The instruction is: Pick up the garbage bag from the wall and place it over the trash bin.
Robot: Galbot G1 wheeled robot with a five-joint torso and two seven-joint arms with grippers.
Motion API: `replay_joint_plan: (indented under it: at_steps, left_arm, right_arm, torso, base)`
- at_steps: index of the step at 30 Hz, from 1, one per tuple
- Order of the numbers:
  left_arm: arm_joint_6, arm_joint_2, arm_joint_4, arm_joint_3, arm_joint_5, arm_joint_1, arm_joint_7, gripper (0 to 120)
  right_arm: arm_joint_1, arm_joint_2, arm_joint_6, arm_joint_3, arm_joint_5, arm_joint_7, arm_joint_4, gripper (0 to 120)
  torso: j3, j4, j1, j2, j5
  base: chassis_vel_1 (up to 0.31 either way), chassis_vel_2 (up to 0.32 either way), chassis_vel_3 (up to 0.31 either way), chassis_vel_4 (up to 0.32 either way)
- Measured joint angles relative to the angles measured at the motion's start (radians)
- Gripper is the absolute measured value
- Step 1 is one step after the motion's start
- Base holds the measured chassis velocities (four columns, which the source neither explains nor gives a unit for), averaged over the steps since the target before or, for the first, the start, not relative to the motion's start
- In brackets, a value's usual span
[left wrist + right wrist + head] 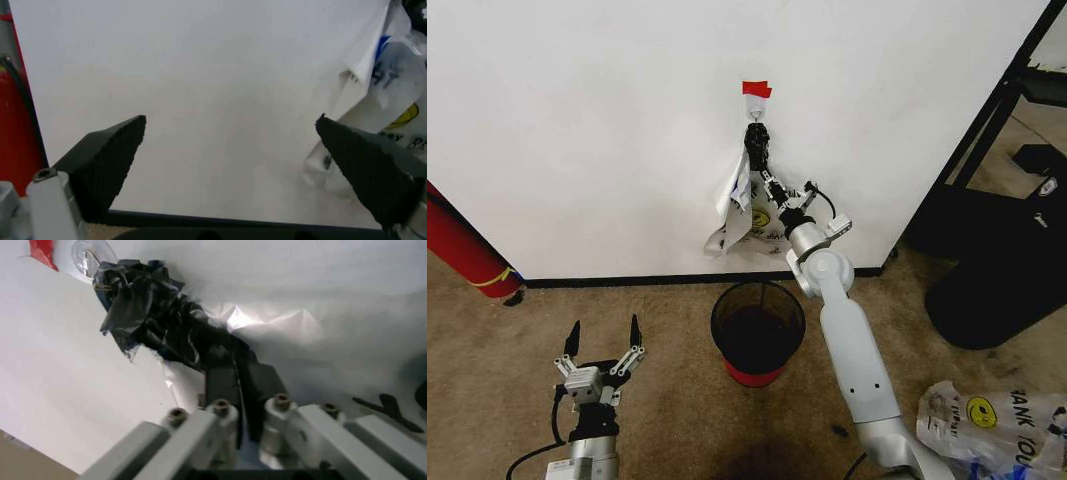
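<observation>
The garbage bag [745, 205] hangs against the white wall [587, 130], its dark bunched handles [143, 305] looped over a small metal hook [87, 257] just below a strip of red tape [756, 89]. Its thin body droops down the wall, with a yellow smiley face and black print showing near the bottom. The right end effector [765, 172] is raised to the bag, just under the hook; in the right wrist view its two fingers [220, 385] are pressed together on the twisted dark handle plastic, gripping the garbage bag while it is still on the hook. The right arm slants up from the lower right of the head view, passing just beside the trash bin [758, 330], which stands upright on the carpet [667, 330] directly below the bag and close to the black baseboard.

The left end effector [603, 350] sits low on the left over the carpet, well apart from the bin, its fingers [107, 160] spread wide and holding nothing. A red cylinder [457, 245] leans at the far left, and a whiter printed bag [992, 420] lies on the floor at the lower right
</observation>
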Motion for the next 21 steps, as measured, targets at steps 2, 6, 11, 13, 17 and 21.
replay_joint_plan:
  at_steps: [2, 6, 11, 13, 17, 21]
  left_arm:
    - [0.002, -0.001, 0.0, 0.0, -0.002, -0.004, 0.0, 100]
    - [0.005, 0.0, -0.001, 0.002, -0.003, -0.006, 0.0, 100]
    - [0.005, 0.0, 0.003, 0.006, -0.004, -0.006, 0.0, 100]
    - [0.005, 0.0, 0.005, 0.008, -0.004, -0.007, 0.0, 100]
    - [0.005, 0.004, 0.008, 0.015, -0.003, -0.009, 0.0, 100]
    - [0.005, 0.005, 0.004, 0.014, -0.001, -0.006, 0.0, 100]
  right_arm:
    - [0.004, 0.0, 0.001, 0.0, -0.003, 0.0, -0.006, 0]
    - [0.006, 0.0, 0.002, 0.002, -0.004, 0.001, -0.007, 0]
    - [-0.02, 0.0, 0.002, -0.001, -0.007, 0.003, 0.015, 0]
    - [-0.022, 0.0, 0.002, 0.0, -0.009, 0.004, 0.015, 1]
    - [-0.015, 0.0, 0.002, 0.002, -0.013, 0.012, 0.006, 16]
    - [-0.002, 0.0, 0.002, 0.002, -0.015, 0.017, -0.006, 30]
  torso:
    - [0.0, 0.0, 0.0, 0.0, 0.0]
    - [0.0, 0.0, 0.0, 0.0, 0.0]
    - [0.0, 0.0, 0.0, 0.0, 0.0001]
    - [0.0, 0.0, 0.0, 0.0, 0.0]
    - [0.0, 0.0, 0.0, 0.0, 0.0]
    - [0.0, 0.0001, 0.0, 0.0, 0.0]
  base:
    - [0.0, 0.0, 0.0, 0.0]
    - [0.0, 0.0, 0.0, 0.0]
    - [0.0, 0.0, 0.0, 0.0]
    - [0.0, 0.0, 0.0, 0.0]
    - [0.0, 0.0, 0.0, 0.0]
    - [0.0, 0.0, 0.0, 0.0]
